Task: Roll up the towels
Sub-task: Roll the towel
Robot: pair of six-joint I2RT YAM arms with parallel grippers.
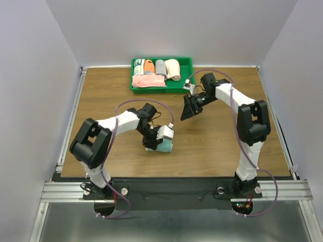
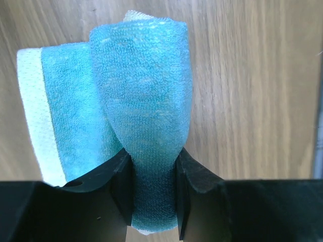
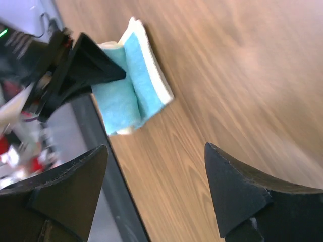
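Observation:
The teal towel [image 1: 164, 146] with white edges lies on the wooden table near its front, partly rolled. In the left wrist view its rolled part [image 2: 144, 101] stands up between my fingers, with a flat part and pale edge [image 2: 35, 116] to the left. My left gripper [image 2: 154, 191] is shut on the teal roll. My right gripper [image 1: 191, 110] is open and empty, held above the table right of centre; the right wrist view shows the teal towel [image 3: 128, 96] ahead of its jaws. A peach-pink rolled towel [image 1: 173, 69] lies in the green tray.
A green tray [image 1: 187, 62] stands at the back centre of the table with several rolled towels and a crumpled pink cloth [image 1: 148, 80]. The table's left metal rail [image 1: 70, 118] and the front frame [image 1: 176, 189] bound the wooden surface.

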